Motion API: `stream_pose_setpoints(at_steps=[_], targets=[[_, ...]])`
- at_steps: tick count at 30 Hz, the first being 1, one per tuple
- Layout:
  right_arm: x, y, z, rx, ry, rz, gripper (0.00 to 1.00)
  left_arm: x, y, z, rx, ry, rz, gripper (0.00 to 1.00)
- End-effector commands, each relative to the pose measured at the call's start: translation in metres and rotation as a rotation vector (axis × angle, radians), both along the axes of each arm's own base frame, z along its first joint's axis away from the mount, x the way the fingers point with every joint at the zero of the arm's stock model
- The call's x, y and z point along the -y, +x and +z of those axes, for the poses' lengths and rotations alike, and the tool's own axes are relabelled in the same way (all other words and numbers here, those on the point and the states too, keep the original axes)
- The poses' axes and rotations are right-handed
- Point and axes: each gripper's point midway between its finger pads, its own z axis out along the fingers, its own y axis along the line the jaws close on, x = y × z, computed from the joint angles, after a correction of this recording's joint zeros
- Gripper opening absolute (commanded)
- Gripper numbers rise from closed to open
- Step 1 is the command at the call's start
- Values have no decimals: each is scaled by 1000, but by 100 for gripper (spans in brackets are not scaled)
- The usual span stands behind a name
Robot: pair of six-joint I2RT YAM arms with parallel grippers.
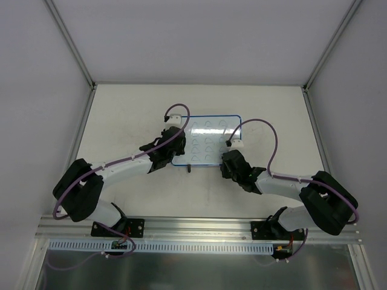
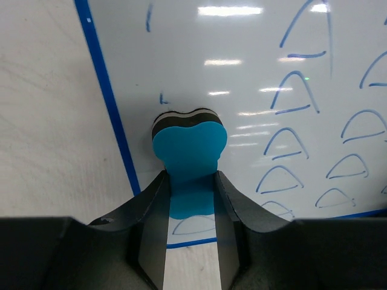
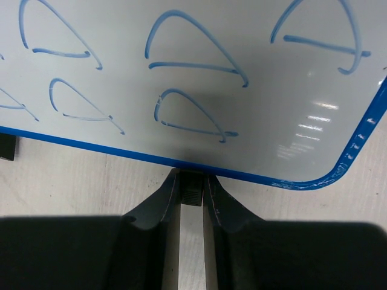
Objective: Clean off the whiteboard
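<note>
The whiteboard (image 1: pixel 208 140) lies flat mid-table, white with a blue rim and rows of blue arch-shaped scribbles. My left gripper (image 2: pixel 191 187) is shut on the blue bone-shaped eraser (image 2: pixel 190 145), its black felt side held above the board's left part, near the left rim (image 2: pixel 115 121). The strip beside the eraser looks wiped, with small blue traces left. My right gripper (image 3: pixel 191 184) is shut on the board's small black foot (image 3: pixel 191 192) at its near edge, by the right corner. Scribbles (image 3: pixel 193 115) cover the board (image 3: pixel 181 60) there.
A second black foot (image 1: pixel 188 167) sticks out from the board's near edge at the left. Grey walls with metal posts enclose the table at the back and sides. An aluminium rail (image 1: pixel 199 226) runs along the near edge by the arm bases.
</note>
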Motion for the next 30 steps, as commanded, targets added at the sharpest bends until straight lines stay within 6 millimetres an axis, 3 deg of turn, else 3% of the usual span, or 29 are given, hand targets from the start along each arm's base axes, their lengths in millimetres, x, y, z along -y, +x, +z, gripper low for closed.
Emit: stream_pose_setpoints(at_steps=[1,7,12,21,25,30], targets=[[6,-32,-25,-128,-12,38,0,-39,1,-11,-28,62,110,0],[7,-34,-28,-134,-3,36,0,-43,14,11,16,53,107,0],[6,-33,-27,-129,-6,39,1,-33,35,41,69,43,76,0],[3,-31,-23,-119,-6,57,0,-23,71,69,116,53,38,0],[2,-31,-23,-117,-7,61,0,-19,77,62,101,66,23,0],[3,-31,-23,-119,-5,56,0,-14,59,36,25,14,1,0]])
